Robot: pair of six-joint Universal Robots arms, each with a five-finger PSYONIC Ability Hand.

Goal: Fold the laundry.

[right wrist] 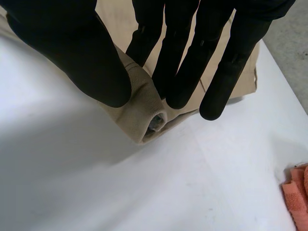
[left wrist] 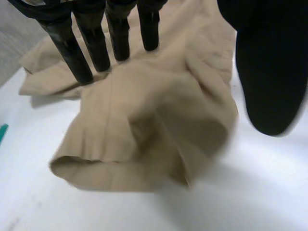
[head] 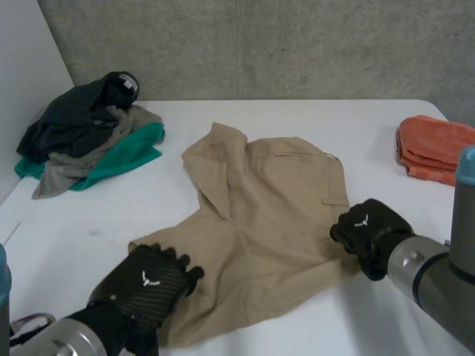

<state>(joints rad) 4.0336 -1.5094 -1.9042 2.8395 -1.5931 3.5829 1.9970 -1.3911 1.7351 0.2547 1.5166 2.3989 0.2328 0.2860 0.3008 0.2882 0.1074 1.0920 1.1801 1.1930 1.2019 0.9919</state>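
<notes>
A tan garment (head: 274,208) lies spread and rumpled in the middle of the white table (head: 356,126). My left hand (head: 145,285) moves above its near left edge. In the left wrist view its fingers (left wrist: 86,53) are straight and touch the tan cloth (left wrist: 144,130), the thumb stands apart, and a folded hem lies loose under the palm. My right hand (head: 369,226) is at the garment's near right edge. In the right wrist view its thumb and fingers (right wrist: 178,72) pinch a rolled corner of the tan cloth (right wrist: 142,113).
A pile of dark, grey and teal clothes (head: 89,130) sits at the far left of the table. A folded orange towel (head: 434,148) lies at the far right, its corner (right wrist: 298,197) beside my right hand. A concrete wall stands behind the table.
</notes>
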